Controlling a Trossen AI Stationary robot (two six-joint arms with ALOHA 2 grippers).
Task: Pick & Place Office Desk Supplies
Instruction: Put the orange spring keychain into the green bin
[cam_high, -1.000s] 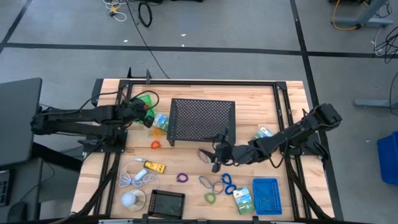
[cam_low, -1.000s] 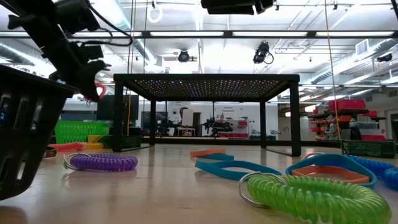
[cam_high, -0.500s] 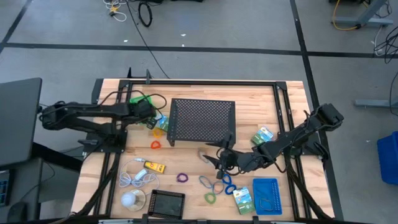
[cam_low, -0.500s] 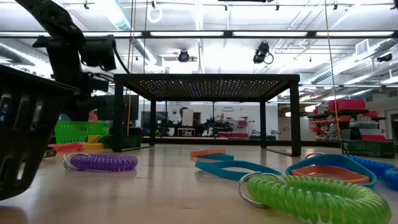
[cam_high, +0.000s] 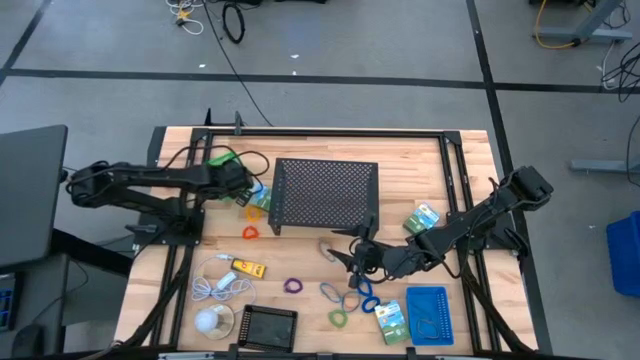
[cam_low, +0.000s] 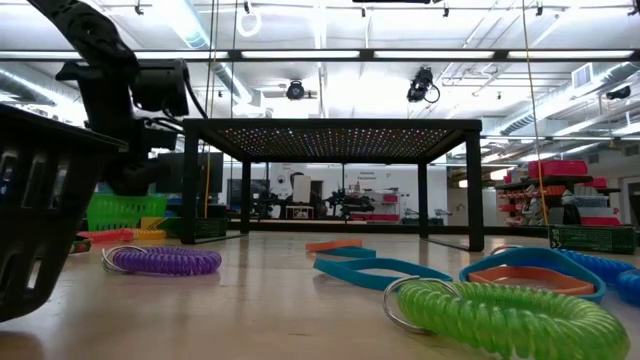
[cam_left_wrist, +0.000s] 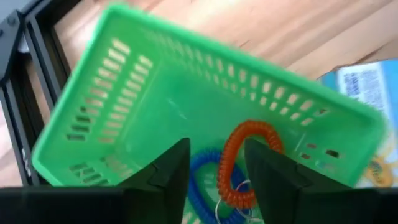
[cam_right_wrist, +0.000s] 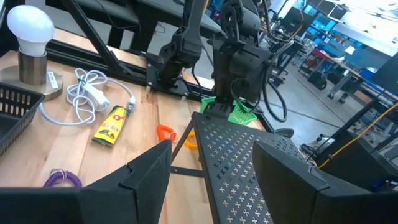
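From above, the left gripper (cam_high: 243, 183) is over the small green plastic tray (cam_high: 232, 160) at the back left of the wooden table (cam_high: 420, 150), just beside the black mesh stand (cam_high: 325, 195). The right gripper (cam_high: 352, 258) is high over the table in front of that stand, close to a bunch of small coiled loops, blue ones (cam_high: 362, 296) and a green one (cam_high: 338, 318). A purple coiled loop (cam_high: 293, 286) lies a bit apart, and an orange coiled loop (cam_high: 249, 232) lies near the stand's left leg. A flat blue tray (cam_high: 428, 314) sits at the front right with a green-blue packet (cam_high: 391, 320) just beside it. A small black tray (cam_high: 265, 327) sits at the front, and a yellow block (cam_high: 247, 267) lies near it. From table height, the left arm hangs over the green tray (cam_low: 125, 211), and the purple loop (cam_low: 165, 261) and green loop (cam_low: 500, 317) lie on the wood. In the left wrist view, the two dark fingers (cam_left_wrist: 171, 171) stand apart with nothing between them. Past them, an orange loop (cam_left_wrist: 245, 163) and a blue loop (cam_left_wrist: 204, 180) lie inside the green tray (cam_left_wrist: 130, 87). In the right wrist view, the right gripper's fingers (cam_right_wrist: 149, 171) are spread wide and hold nothing, and the yellow block (cam_right_wrist: 110, 125) and the orange loop (cam_right_wrist: 165, 132) show on the table beyond.
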